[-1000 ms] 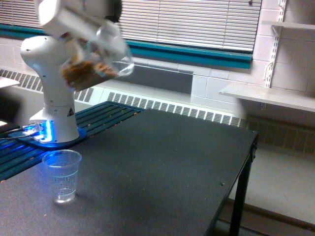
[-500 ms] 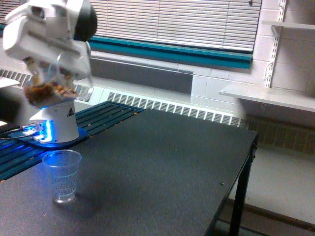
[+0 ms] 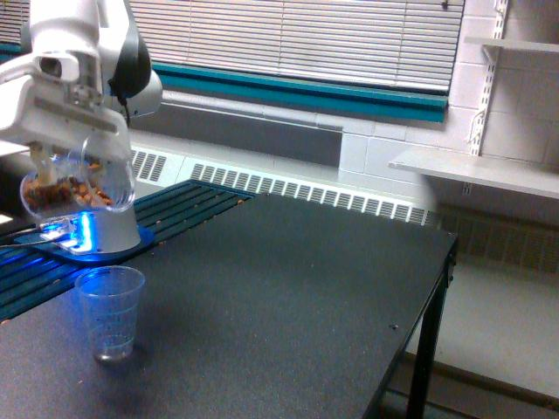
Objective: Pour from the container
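Tilted jar above the cup

The white hand point(image 3: 61, 150) gripped the clear plastic container point(image 3: 74, 185) of brown nut pieces above the small clear tapered cup point(image 3: 110, 312) on the dark table point(image 3: 288, 297).

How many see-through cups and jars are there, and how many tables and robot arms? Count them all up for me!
Clear jar with brown pieces, held up by the arm: 1
Small clear cup, standing on the table: 1
Black table: 1
Robot arm: 1
Total: 4
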### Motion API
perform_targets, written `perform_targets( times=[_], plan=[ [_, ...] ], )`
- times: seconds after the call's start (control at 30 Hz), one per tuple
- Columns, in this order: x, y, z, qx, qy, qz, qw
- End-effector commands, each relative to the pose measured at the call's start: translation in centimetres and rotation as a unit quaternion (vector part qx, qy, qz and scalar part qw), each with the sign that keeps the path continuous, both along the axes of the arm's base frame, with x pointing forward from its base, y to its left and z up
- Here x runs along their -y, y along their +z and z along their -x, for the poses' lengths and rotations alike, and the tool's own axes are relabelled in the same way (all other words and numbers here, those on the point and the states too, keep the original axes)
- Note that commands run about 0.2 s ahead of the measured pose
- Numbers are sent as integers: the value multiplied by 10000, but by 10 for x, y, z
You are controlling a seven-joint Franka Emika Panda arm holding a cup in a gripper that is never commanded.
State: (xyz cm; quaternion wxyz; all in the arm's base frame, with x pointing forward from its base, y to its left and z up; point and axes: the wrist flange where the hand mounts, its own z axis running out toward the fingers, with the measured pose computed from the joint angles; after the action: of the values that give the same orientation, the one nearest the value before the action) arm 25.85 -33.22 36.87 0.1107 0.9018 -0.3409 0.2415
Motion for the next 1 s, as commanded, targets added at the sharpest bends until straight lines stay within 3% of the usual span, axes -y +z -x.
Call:
perform_targets(
  times=[0.03,0.3,1.0],
  plan=[
    [-2,-8,21,-100,60,79,9999],
    [-2,-17,39,-355,141,184,9991],
    [-18,-35,42,-891,616,408,9933]
  ],
)
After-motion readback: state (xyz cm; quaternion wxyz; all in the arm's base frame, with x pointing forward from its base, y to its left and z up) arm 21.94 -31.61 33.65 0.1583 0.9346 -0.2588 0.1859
